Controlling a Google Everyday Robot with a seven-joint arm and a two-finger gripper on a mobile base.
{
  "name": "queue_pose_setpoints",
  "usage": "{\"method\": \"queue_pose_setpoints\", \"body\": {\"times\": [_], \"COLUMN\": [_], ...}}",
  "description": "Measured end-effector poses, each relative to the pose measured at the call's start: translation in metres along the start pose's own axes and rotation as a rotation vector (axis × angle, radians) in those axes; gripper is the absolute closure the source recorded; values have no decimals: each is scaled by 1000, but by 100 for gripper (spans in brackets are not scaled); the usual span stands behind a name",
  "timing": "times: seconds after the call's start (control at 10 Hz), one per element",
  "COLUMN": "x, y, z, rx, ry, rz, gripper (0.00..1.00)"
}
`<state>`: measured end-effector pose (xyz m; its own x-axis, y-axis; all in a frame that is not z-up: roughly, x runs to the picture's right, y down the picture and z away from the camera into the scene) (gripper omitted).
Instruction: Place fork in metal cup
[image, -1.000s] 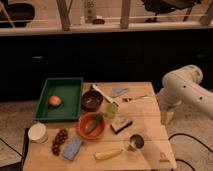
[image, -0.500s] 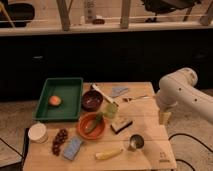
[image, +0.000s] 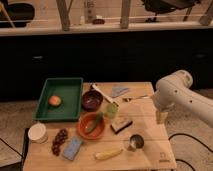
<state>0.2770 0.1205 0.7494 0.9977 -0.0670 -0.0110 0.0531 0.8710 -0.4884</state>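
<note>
The fork (image: 136, 98) lies flat on the wooden table (image: 150, 160) near its far right edge, a slim silvery utensil pointing left. The metal cup (image: 134, 143) stands upright near the front of the table, right of centre. My white arm (image: 172, 92) reaches in from the right, and my gripper (image: 161, 117) hangs pointing down over the table's right side. It is in front of and to the right of the fork, and behind and to the right of the metal cup. It holds nothing that I can see.
A green tray (image: 47, 114) with an orange fruit (image: 55, 100) is at the left. A dark bowl (image: 92, 100), a white-handled utensil (image: 100, 92), an orange bowl (image: 91, 126), a banana (image: 108, 154), a blue sponge (image: 73, 148), grapes (image: 59, 140) and a white paper cup (image: 37, 132) lie on the table.
My arm and gripper have moved slightly lower near the table's right edge. The objects on the table have not moved.
</note>
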Motion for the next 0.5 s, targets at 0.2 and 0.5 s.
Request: {"method": "queue_pose_setpoints", "body": {"times": [0.2,0.5], "x": [-3,-12], "y": [-3,-11], "z": [6,13], "rx": [8,19], "ry": [1,0], "rz": [-14,-43], "gripper": [20,20]}}
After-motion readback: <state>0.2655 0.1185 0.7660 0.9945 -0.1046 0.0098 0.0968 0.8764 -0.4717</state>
